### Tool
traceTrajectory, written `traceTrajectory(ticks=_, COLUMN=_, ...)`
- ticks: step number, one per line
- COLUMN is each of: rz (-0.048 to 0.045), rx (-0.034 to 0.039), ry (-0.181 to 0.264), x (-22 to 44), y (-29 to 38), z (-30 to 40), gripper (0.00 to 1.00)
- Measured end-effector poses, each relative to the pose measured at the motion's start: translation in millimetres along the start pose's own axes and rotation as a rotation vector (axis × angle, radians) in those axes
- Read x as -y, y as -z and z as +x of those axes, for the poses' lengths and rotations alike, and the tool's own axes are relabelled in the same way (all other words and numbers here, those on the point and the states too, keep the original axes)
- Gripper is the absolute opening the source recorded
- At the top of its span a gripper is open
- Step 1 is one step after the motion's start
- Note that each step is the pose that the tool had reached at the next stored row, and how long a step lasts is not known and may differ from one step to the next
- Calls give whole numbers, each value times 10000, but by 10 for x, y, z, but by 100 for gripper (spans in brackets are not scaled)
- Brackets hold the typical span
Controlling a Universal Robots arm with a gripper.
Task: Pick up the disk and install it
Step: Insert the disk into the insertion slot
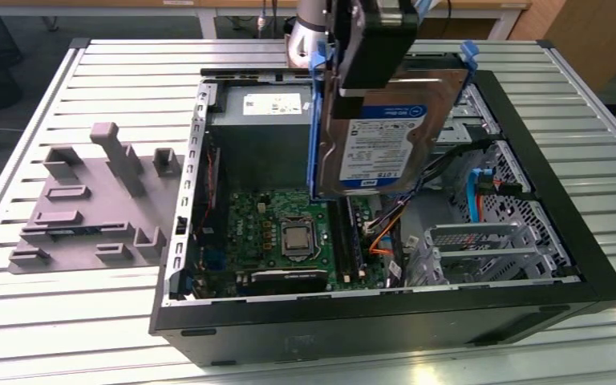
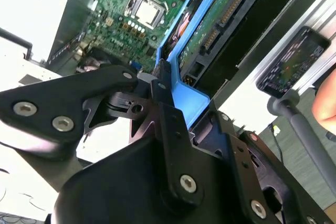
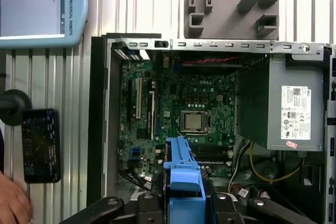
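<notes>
Exterior view showed the flat silver metal disk (image 1: 378,140), with its white-and-blue printed label and blue plastic side rails, hanging roughly upright above the open black computer case (image 1: 394,333), clamped by the black claw (image 1: 356,80); the case sat on the slatted metal table (image 1: 126,72).

One disk (image 1: 378,136) is counted. One open computer case (image 1: 394,321) is seen on one table (image 1: 73,321), with one power supply (image 1: 260,132) and one motherboard (image 1: 276,210) inside. One grey fixture plate (image 1: 83,200) is noted at the case's 9 o'clock in the exterior view. One phone (image 3: 41,145), one pendant (image 3: 42,6) and one person's hand (image 3: 13,203) are logged in the first wrist view.
</notes>
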State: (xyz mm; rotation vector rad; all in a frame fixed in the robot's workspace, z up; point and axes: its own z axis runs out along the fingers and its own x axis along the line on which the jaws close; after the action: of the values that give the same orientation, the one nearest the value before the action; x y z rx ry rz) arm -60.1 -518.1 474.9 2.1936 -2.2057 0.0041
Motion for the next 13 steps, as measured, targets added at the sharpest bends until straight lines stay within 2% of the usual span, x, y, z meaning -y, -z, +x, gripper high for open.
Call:
traceTrajectory(ticks=2, rz=0, rx=0, ry=1, x=88, y=1, z=2, gripper=36)
traceTrajectory(ticks=4, rz=0, rx=-1, ry=0, x=147, y=1, z=9, gripper=36)
traceTrajectory(ticks=6, rz=-1, rx=-2, ry=1, x=164, y=-2, z=34, gripper=36)
traceTrajectory(ticks=13, rz=-1, rx=-1, ry=1, x=172, y=-18, z=230, gripper=36)
